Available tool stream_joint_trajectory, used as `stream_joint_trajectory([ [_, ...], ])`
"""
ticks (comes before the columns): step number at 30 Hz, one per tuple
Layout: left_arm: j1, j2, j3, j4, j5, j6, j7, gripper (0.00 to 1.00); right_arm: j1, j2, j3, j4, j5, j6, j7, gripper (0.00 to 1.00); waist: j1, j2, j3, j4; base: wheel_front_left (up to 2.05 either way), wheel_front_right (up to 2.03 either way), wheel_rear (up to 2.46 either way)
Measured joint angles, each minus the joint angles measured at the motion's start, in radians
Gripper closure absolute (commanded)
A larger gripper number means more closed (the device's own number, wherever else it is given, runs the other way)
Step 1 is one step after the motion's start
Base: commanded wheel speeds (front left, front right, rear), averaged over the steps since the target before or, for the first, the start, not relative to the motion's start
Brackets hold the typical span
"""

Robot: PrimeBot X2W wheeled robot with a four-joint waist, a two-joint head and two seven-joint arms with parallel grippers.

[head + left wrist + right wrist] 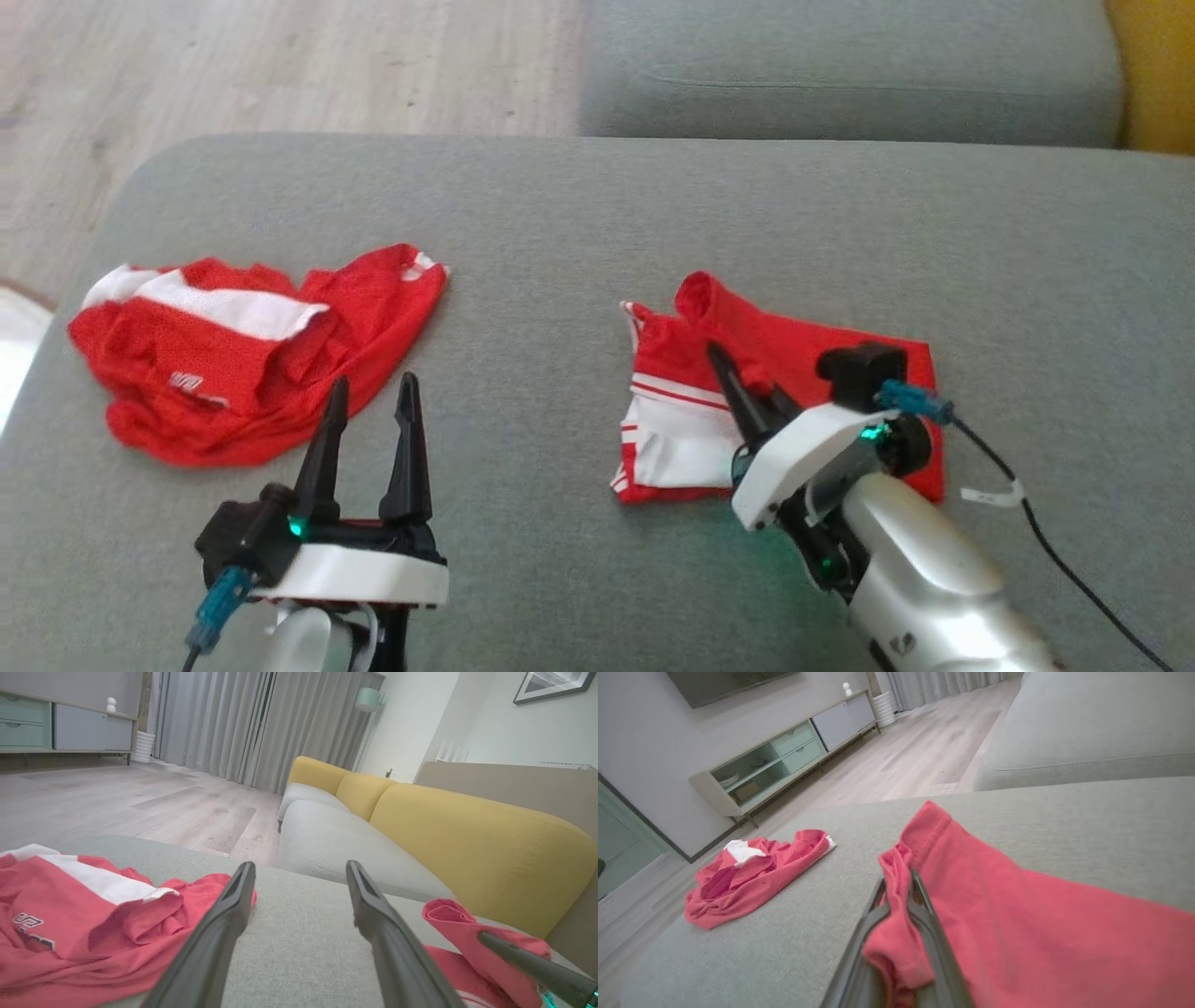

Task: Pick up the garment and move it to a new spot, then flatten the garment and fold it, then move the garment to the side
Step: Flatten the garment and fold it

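Garment (784,331): red-and-white, part-folded on the grey sofa seat (597,205), right of centre.
Right gripper (742,387): pressed together, pinching its raised red edge.
Left gripper (373,381): spread, empty.
Handling: light, limp, probably slippery; take hems or corners.
Writing: white print (185,381) on the crumpled garment (364,299), too blurred to read.

red+wht striped garment (812,338), grey sofa (597,215)
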Motion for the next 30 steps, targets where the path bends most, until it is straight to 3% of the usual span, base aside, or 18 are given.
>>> stream_joint_trajectory([
  [7, 0.0, 0.0, -0.007, 0.002, 0.0, 0.0, 0.0, 0.0, 0.008, -0.002, 0.095, 0.016, 0.04, 0.0, 0.002, 1.0, 0.0001, 0.0, 0.019, 0.044, 0.0, 0.0, 0.0],
  [8, 0.0, 0.0, -0.007, 0.002, 0.0, 0.0, 0.0, 0.0, 0.008, -0.002, 0.113, 0.014, 0.056, 0.0, 0.009, 0.75, 0.0001, 0.0, 0.023, 0.046, 0.0, 0.0, 0.0],
  [9, 0.0, 0.0, -0.006, 0.003, 0.0, 0.001, 0.0, 0.0, 0.008, -0.002, 0.13, 0.009, 0.078, 0.0, 0.009, 0.0, 0.0002, 0.0, 0.027, 0.046, 0.0, 0.0, 0.0],
  [17, 0.0, 0.0, -0.004, 0.036, -0.016, 0.0, 0.0, 0.0, 0.005, -0.003, 0.249, -0.015, 0.174, 0.0, -0.027, 0.0, 0.0001, 0.0, 0.024, 0.001, 0.0, 0.0, 0.0],
  [21, -0.001, 0.0, 0.01, 0.015, -0.017, 0.001, 0.0, 0.0, -0.021, -0.002, 0.238, -0.003, 0.147, 0.0, -0.084, 0.0, 0.0001, 0.0, 0.023, -0.047, 0.0, 0.0, 0.0],
  [25, -0.002, 0.0, 0.024, -0.02, -0.017, 0.001, 0.0, 0.0, -0.072, -0.002, 0.09, 0.029, 0.007, 0.0, -0.1, 0.0, 0.0001, 0.0, 0.024, -0.101, 0.0, 0.0, 0.0],
  [30, -0.003, 0.0, 0.044, -0.061, -0.016, 0.001, 0.0, 0.0, -0.028, -0.026, -0.216, -0.094, -0.27, 0.0, -0.101, 0.0, 0.0001, 0.0, 0.029, -0.161, 0.0, 0.0, 0.0],
])
